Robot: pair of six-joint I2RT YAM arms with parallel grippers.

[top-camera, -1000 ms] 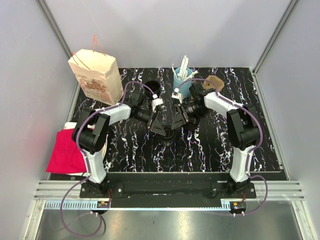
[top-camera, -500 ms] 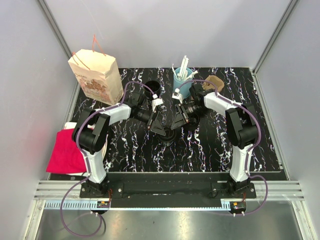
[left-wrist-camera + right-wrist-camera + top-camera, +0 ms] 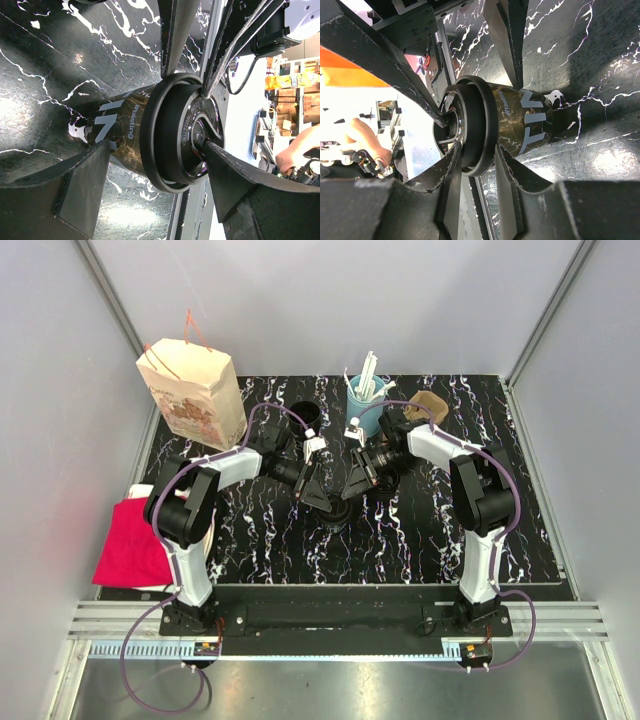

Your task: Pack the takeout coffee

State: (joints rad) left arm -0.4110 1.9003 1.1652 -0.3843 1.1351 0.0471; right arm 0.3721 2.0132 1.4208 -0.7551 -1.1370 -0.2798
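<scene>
Standing upright on the black marbled table (image 3: 420,530), long axis vertical and lid up, the takeout coffee (image 3: 337,510) sits in front of the light-blue straw cup (image 3: 362,405). The left gripper (image 3: 318,492) straddles its lid rim, fingers (image 3: 82,187) spread without clear contact. The right gripper (image 3: 352,485) is clenched on the coffee's lid rim.

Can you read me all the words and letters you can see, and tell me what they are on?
"CAUTION HOT", raised letters on the black lid of the takeout coffee.
"#tasting", pale print on the cup's side, partly covered.
Big pale letters on the cup's side: too cut off to read.
Print on the paper bag: too small to read.
</scene>
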